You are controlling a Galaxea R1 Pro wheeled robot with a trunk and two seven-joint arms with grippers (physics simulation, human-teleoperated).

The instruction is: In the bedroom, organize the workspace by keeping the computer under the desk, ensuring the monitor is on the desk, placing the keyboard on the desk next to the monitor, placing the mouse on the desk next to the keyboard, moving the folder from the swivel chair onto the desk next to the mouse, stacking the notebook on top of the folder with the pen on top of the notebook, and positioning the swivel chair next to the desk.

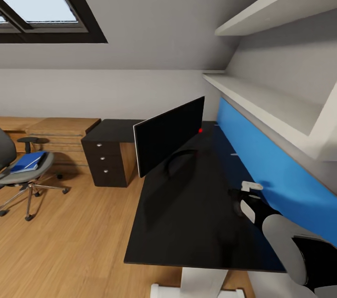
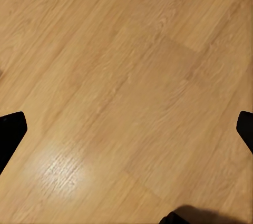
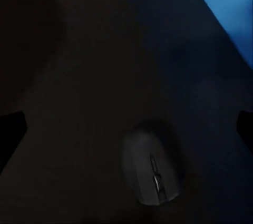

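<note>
The wide black monitor stands on the glossy black desk, turned at an angle. In the right wrist view a small dark mouse lies on the desk top, just below my right gripper. That gripper is open and empty, its fingertips wide apart. In the head view the right gripper hovers over the desk by the blue panel. At the far left, the grey swivel chair holds the blue folder. My left gripper hangs open over the wood floor.
The desk's three-drawer unit stands at its far end, with a light oak low cabinet behind it. A blue wall panel and white shelves line the right wall. Open wood floor lies between chair and desk.
</note>
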